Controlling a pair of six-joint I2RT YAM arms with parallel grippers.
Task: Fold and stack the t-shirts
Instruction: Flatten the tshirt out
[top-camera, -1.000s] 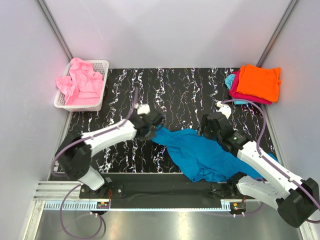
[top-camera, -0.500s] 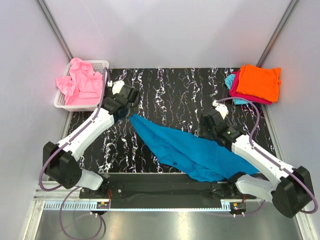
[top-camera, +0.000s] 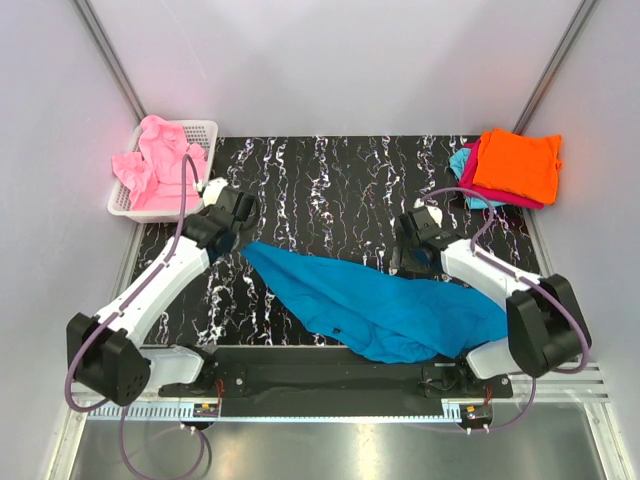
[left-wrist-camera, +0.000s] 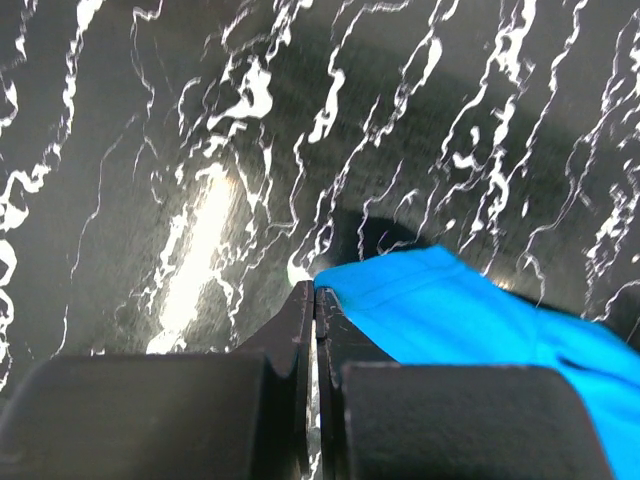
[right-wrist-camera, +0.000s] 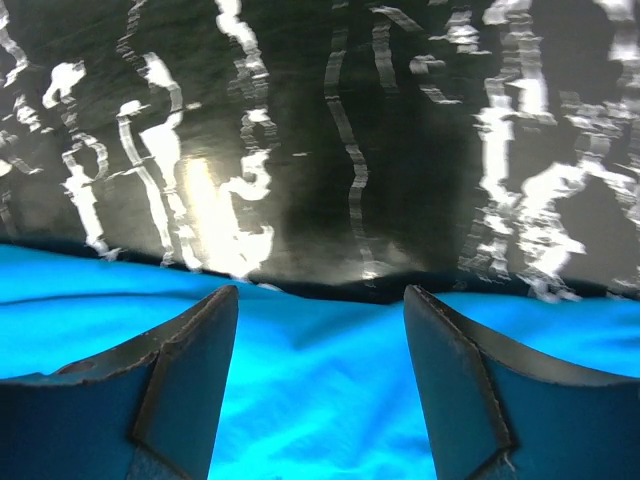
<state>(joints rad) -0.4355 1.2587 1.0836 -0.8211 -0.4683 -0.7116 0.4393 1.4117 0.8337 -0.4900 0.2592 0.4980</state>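
Pinching the far left corner of the blue shirt (top-camera: 380, 305), the left gripper (left-wrist-camera: 315, 292) has its jaws fully closed, raised over the table (top-camera: 330, 185). The right gripper (right-wrist-camera: 320, 330) stands wide open over the shirt's far edge and holds nothing. The shirt lies stretched between them, its near edge reaching the table's front border. Bare table lies beyond it. The left arm stretches long and slanted; the right arm is folded tighter. The basket (top-camera: 203, 129) with pink shirts (top-camera: 160, 165) and the orange-topped stack (top-camera: 515, 165) sit in the far corners, well apart.

Teal-blue t-shirt (top-camera: 385, 310) on black table (top-camera: 340, 180), between left hand (top-camera: 241, 230) and right hand (top-camera: 405, 257)
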